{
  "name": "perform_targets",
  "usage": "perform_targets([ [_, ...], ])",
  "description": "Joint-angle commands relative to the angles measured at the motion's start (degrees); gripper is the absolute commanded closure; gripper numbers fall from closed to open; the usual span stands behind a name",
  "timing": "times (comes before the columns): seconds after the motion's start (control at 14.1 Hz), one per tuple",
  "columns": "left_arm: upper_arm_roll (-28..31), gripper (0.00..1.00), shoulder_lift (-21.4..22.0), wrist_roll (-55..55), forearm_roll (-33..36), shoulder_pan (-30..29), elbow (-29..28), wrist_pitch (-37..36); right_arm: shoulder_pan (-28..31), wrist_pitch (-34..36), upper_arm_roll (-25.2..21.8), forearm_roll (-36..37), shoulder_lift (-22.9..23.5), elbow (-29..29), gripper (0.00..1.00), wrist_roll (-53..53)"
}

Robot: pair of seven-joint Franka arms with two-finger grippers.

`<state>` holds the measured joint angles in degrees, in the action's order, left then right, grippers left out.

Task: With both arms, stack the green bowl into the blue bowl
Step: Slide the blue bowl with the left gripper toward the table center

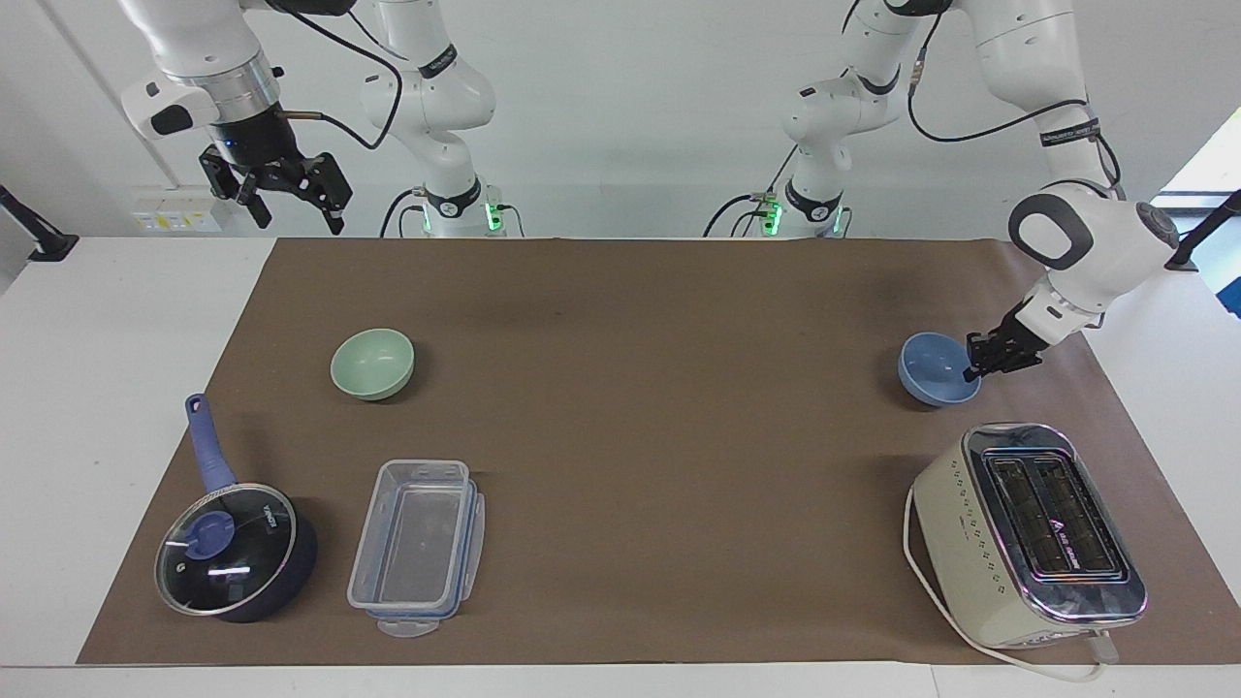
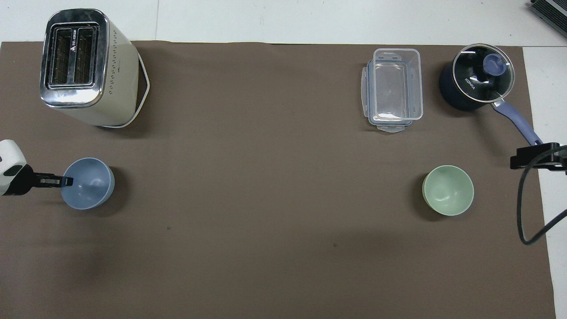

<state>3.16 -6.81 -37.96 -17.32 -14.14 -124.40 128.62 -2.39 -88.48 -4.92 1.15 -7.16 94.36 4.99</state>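
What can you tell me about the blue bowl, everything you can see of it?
The blue bowl is small, round, periwinkle, glossy and plain, with nothing inside. It sits at the left arm's end of the brown mat, nearer to the robots than the toaster. It looks slightly tipped, its rim raised where the left gripper is shut on it, one finger inside the wall and one outside. Nothing else touches it.
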Motion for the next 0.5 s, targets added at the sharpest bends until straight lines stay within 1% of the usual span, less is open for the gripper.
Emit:
perform_targets([
  [0.0, -0.08, 1.0, 4.6, -1.42, -1.13, 0.78, -2.15, -0.3, 0.8, 0.33, 0.44, -0.1, -0.31, 0.13, 0.0, -1.21],
  [0.21, -0.08, 1.0, 7.77, -0.63, -1.05, 3.76, -5.14, 0.93, 0.8, 0.33, 0.44, -0.1, -0.31, 0.13, 0.0, -1.21],
  [0.35, -0.08, 1.0, 8.21, 0.42, -1.13, 6.22, -6.63, 2.5, 0.8, 0.33, 0.44, -0.1, -0.31, 0.13, 0.0, -1.21],
  [0.43, -0.08, 1.0, 8.74, 3.04, -1.05, 8.23, -7.86, 4.17, 0.8, 0.33, 0.44, -0.1, -0.31, 0.13, 0.0, -1.21],
])
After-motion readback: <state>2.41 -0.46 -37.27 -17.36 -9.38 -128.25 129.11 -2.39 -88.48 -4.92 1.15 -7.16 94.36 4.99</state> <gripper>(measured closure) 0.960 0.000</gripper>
